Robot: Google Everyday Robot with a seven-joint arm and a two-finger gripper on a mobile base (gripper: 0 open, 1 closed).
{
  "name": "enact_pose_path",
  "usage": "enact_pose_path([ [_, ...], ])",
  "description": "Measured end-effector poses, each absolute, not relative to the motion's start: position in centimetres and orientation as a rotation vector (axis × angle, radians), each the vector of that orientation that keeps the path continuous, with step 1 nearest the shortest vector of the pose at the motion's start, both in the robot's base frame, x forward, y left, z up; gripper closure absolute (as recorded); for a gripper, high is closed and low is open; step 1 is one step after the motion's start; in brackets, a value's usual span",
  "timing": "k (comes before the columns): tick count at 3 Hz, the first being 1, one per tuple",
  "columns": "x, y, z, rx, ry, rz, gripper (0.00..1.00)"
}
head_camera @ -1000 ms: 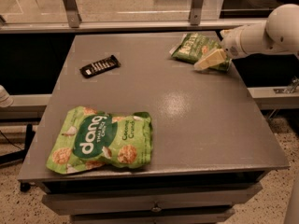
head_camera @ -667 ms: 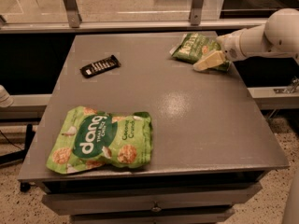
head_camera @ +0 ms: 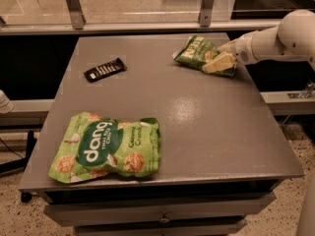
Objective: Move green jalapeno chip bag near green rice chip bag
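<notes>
**Tabletop stock: three items, one gripper**

You have the small dark-green crinkled jalapeno chip bag (head_camera: 197, 50) at the grey table's (head_camera: 197, 122) far right, with the white gripper (head_camera: 223, 54) at its right end (hold: cannot tell). Large lime-green "dang" rice chip bag (head_camera: 106, 149): near left, well apart. Flat black bar (head_camera: 105, 70): far left, not between them.

White rounded arm (head_camera: 275, 41); cream tool (head_camera: 221, 54) far right
</notes>
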State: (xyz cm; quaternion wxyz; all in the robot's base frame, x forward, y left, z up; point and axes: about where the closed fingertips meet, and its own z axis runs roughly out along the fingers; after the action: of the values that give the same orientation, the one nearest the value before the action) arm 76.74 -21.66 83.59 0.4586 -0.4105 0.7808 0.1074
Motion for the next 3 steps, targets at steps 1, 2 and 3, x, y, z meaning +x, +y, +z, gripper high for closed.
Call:
enact_pose_path([
  [1,76.74,-21.66,83.68,-1.011,1.923,0.265,0.89],
  [2,76.74,-21.66,83.68,-1.011,1.923,0.265,1.00],
  [3,76.73,-21.65,83.69,-1.011,1.923,0.265,1.00],
])
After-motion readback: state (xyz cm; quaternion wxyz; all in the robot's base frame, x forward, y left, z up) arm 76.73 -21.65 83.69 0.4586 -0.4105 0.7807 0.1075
